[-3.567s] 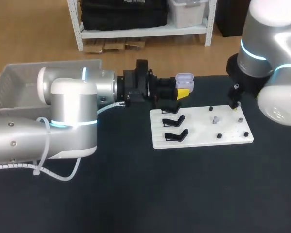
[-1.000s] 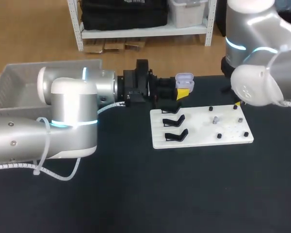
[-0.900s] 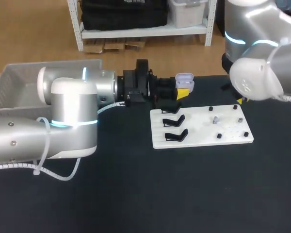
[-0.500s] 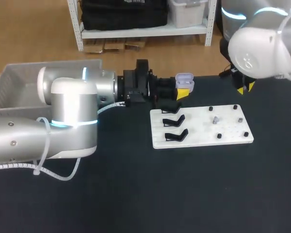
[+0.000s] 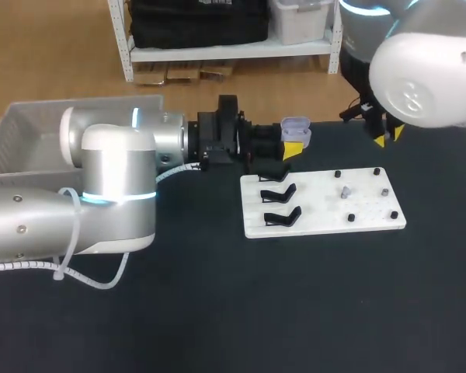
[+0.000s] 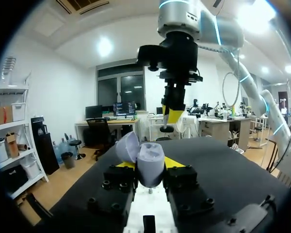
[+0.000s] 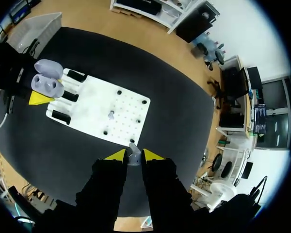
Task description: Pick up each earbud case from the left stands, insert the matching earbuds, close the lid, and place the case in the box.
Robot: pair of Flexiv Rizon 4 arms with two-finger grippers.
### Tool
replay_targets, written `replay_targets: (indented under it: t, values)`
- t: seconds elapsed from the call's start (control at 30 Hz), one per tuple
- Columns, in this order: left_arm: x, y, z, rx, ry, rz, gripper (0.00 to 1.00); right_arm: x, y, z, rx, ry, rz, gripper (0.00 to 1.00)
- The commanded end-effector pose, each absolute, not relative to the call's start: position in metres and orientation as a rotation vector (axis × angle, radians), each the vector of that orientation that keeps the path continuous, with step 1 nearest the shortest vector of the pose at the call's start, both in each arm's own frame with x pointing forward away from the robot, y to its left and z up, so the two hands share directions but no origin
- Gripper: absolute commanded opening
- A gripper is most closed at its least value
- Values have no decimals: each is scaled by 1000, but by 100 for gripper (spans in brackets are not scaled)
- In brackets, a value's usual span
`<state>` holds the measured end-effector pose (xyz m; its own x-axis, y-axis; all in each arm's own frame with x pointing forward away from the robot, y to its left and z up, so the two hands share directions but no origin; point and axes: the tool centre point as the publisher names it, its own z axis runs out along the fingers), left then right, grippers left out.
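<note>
A lilac earbud case [image 5: 295, 127] with its lid open is held at the table's far edge, my left gripper [image 5: 292, 144] shut on it. In the left wrist view the case [image 6: 151, 156] sits between the yellow tips of that gripper [image 6: 150, 165], lid [image 6: 127, 146] tipped to one side. My right gripper [image 5: 388, 137] hangs high over the table's far right, shut on a small lilac earbud [image 7: 133, 154]. Another earbud [image 5: 346, 191] stands on the white board [image 5: 323, 221]. Three black stands [image 5: 280, 194] on the board's left side hold nothing.
The grey box [image 5: 31, 132] sits at the far left behind my left arm. Several small black pegs [image 5: 350, 218] dot the board's right half. Dark tabletop lies bare in front of the board.
My right arm has lifted off the board's right side and swung up and back with the earbud in its gripper. The left arm and case have stayed put.
</note>
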<state>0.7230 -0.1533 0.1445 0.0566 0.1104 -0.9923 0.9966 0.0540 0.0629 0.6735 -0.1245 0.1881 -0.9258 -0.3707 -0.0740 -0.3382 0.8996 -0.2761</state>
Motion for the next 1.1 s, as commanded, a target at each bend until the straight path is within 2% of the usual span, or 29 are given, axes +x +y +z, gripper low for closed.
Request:
replay_targets:
  t: [0.03, 0.13, 0.37, 0.47, 0.8, 1.1]
  values:
    - [723, -153, 143, 1269, 1266, -1067, 0, 669, -128, 187, -549, 2913, -382, 0]
    - [723, -153, 143, 1269, 1266, -1067, 0, 664, -114, 191, -404, 2969, -368, 0]
    - [723, -153, 143, 1269, 1266, -1067, 0, 651, -77, 213, 368, 3043, -464, 0]
    - [723, -153, 143, 1269, 1266, -1067, 0, 647, -68, 219, 529, 3007, -444, 0]
    - [723, -153, 143, 1269, 1266, -1067, 0, 643, -36, 222, 623, 3029, -398, 0]
    - [723, -153, 143, 1269, 1266, -1067, 0, 643, -36, 222, 623, 3029, -398, 0]
